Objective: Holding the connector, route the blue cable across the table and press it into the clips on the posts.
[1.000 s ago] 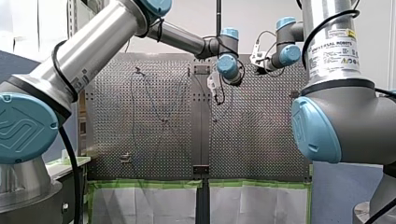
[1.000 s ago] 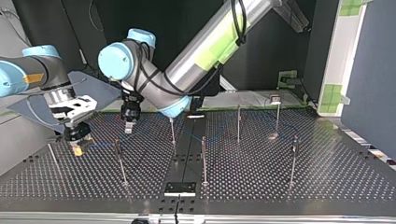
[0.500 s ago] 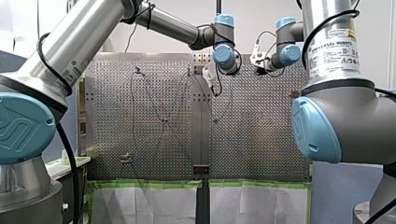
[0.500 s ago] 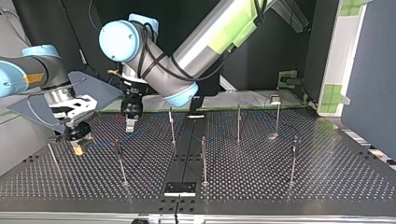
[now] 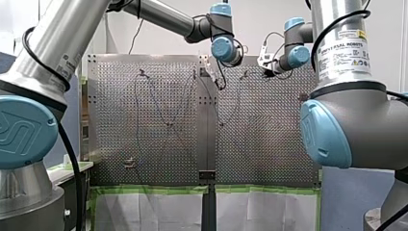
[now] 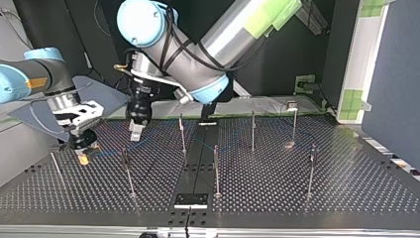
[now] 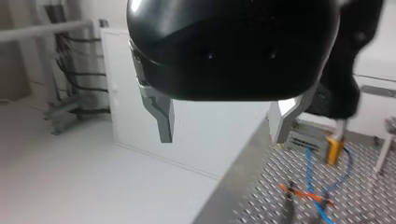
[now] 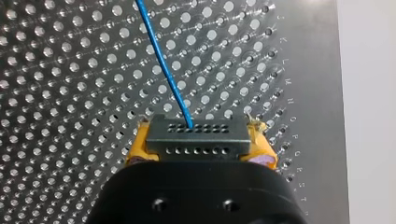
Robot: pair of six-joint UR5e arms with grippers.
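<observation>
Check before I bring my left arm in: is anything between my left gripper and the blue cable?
Nothing visible does: my left gripper is open and empty, and the blue cable runs uncovered from the connector in my right gripper.

Robotics laboratory, bench test cell. Two industrial manipulators, the left arm [image 5: 62, 43] and the right arm [image 5: 351, 130], the latter bearing a maker's label [image 5: 344, 50], flank a perforated metal table [image 6: 297, 188] fitted with thin upright posts [image 6: 216, 168]. Green tape [image 5: 154, 189] edges the table; dark panels [image 6: 297, 44] enclose the space behind the arms.
</observation>
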